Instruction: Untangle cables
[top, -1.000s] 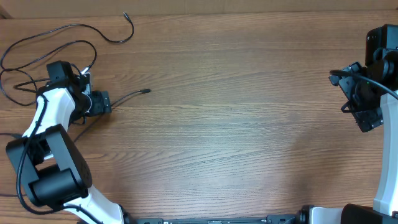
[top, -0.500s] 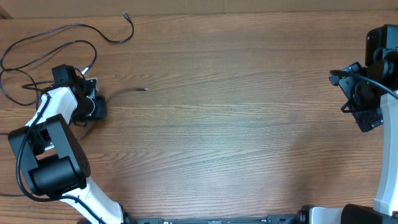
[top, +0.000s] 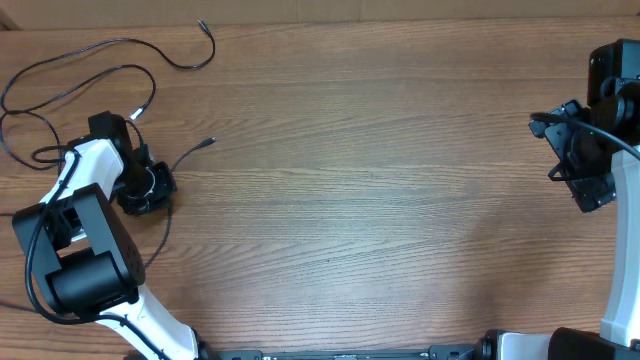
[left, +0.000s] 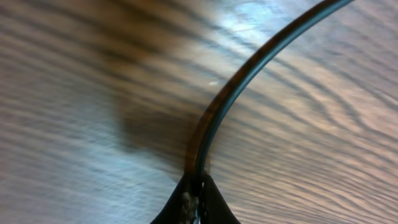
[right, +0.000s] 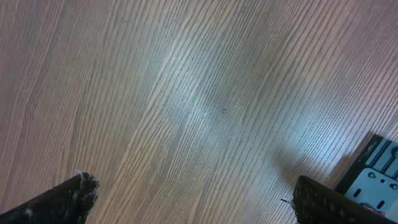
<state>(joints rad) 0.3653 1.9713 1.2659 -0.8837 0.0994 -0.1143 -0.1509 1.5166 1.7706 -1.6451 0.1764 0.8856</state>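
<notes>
Cables (top: 110, 41) lay in loose black loops at the far left corner of the wooden table (top: 380, 200). 1 strand (left: 249, 68) led out of the bunch toward a small plug end (top: 209, 141) lying nearer the middle. The left gripper (top: 148, 186) sat low just beside the loops. Its wrist view showed the jaws pinched tight on that thin strand, which curved away over the wood grain. Holding 1 cord near the table was probably meant to draw it clear of the other loops without lifting the whole bunch.

The right gripper (top: 583, 172) hung at the opposite edge, well apart from every cord. In its own view the fingers were spread wide with only bare wood between them, so it held nothing. It looked parked out of the way, or waiting to pin a loop once the strand came free.

No brand, label or readable writing showed on the cords, the arms or the table.
</notes>
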